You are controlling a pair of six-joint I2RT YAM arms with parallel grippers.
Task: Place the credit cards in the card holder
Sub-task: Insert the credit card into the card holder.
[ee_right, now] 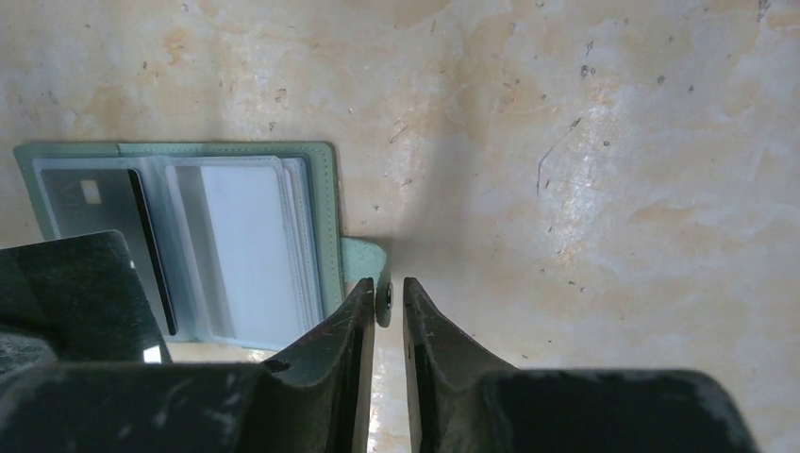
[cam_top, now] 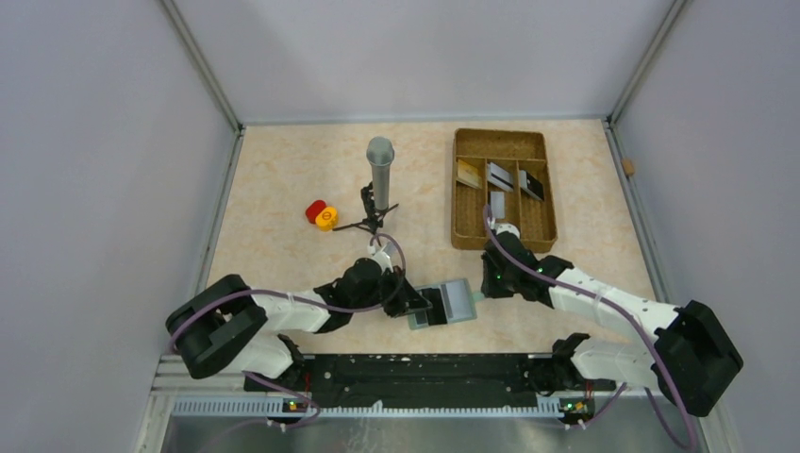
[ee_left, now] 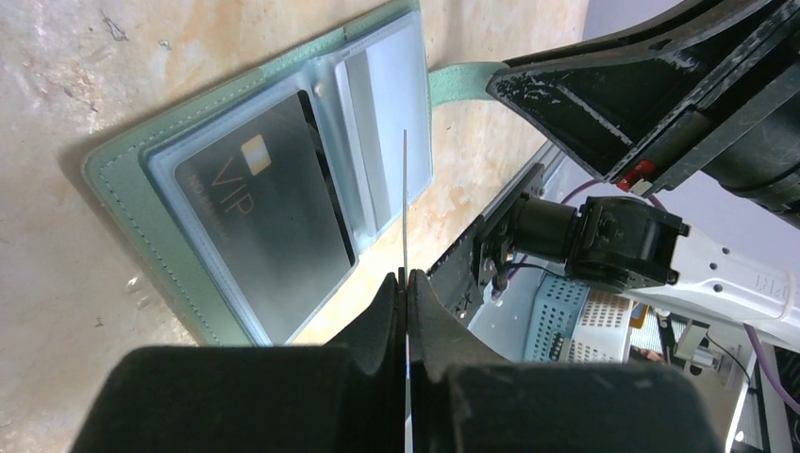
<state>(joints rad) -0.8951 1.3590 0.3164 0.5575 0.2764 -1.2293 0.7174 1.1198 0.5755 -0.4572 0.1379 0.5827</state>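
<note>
Here the mint-green card holder point(ee_right: 236, 245) lies open

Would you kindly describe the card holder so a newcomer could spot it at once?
On the beige marbled table, look centre front. The flat grey-green folding wallet lies open there, showing clear sleeves. Only it has a small closing tab.

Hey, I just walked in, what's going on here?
Two robot arms are working on the open card holder. The left gripper pinches a thin sheet, edge-on: card or sleeve, I can't tell. The right gripper straddles the closing tab. One dark card sits in a sleeve; other cards wait in the brown tray.
</note>
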